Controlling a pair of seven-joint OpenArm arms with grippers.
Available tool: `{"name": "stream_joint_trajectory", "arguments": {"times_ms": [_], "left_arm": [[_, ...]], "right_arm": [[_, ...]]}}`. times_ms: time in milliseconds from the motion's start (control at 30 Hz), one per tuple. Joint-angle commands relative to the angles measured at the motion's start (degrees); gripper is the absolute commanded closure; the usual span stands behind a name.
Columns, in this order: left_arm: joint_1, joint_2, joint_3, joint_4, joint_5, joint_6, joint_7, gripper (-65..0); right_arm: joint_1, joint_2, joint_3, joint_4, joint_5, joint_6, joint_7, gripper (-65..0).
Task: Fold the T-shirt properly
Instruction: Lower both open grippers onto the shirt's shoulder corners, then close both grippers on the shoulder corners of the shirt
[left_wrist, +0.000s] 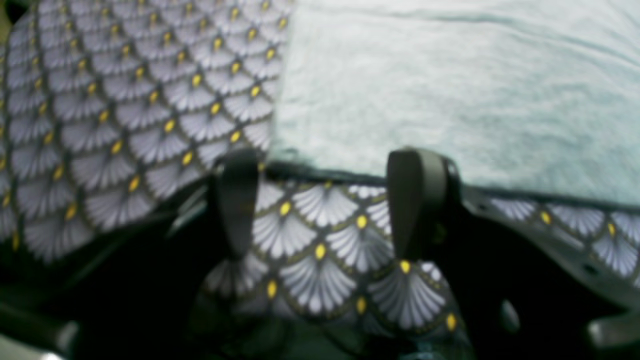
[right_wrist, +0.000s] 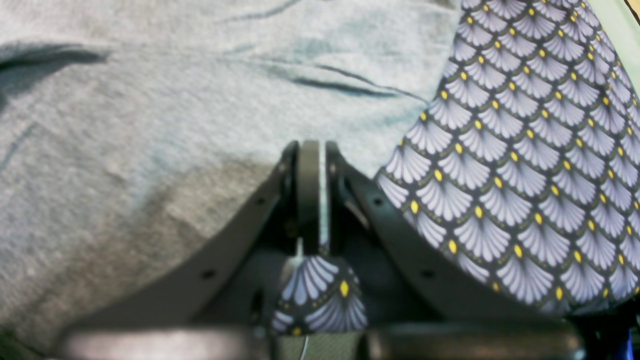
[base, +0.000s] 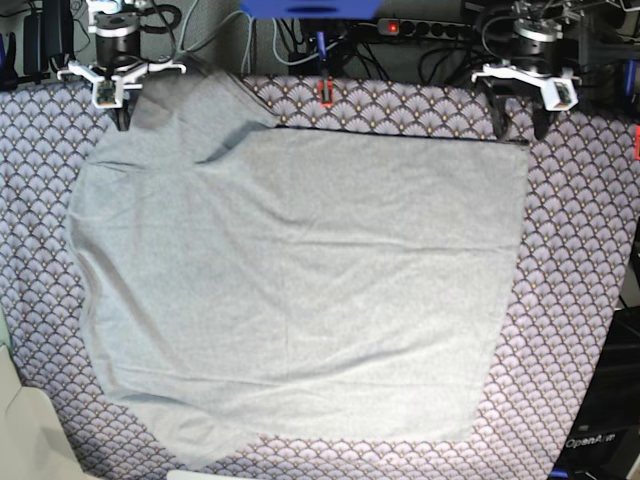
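Note:
The light grey T-shirt (base: 300, 280) lies spread over most of the table. It also shows in the left wrist view (left_wrist: 450, 90) and in the right wrist view (right_wrist: 150, 150). My left gripper (base: 520, 128) is at the shirt's far right corner. In the left wrist view it (left_wrist: 327, 162) is open, its two fingers straddling the shirt's dark edge, with the shirt's corner and tablecloth between them. My right gripper (base: 122, 112) is at the shirt's far left corner. In the right wrist view it (right_wrist: 310, 147) is shut, with a thin pale sliver of shirt fabric between its pads.
The purple fan-scale tablecloth (base: 580, 300) covers the table around the shirt and shows in both wrist views (left_wrist: 125, 125) (right_wrist: 525, 175). Cables and a power strip (base: 430, 25) run behind the table's far edge. A pale object (base: 30, 440) sits at the near left corner.

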Motion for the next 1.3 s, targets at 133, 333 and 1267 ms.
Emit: {"name": "stream_joint_trajectory", "arguments": {"times_ms": [133,333,1267], "left_arm": [[-0.43,-0.84,-0.26,0.38,-6.54,-4.75,-1.39,-40.0],[-1.75,-0.84,0.00,0.29,-6.54,-5.45,-1.12,-40.0],[-6.41,3.47,-0.26,-4.63,-6.54,-5.19,6.96,-30.0]], "right_arm": [[-0.35,0.29,0.45,0.79,0.10,-0.14,1.56,0.0],[-0.35,0.29,0.37,0.79,0.10,-0.14,1.56,0.0],[-0.17,0.29,0.63,0.79,0.10,-0.14,1.47,0.0]]}}
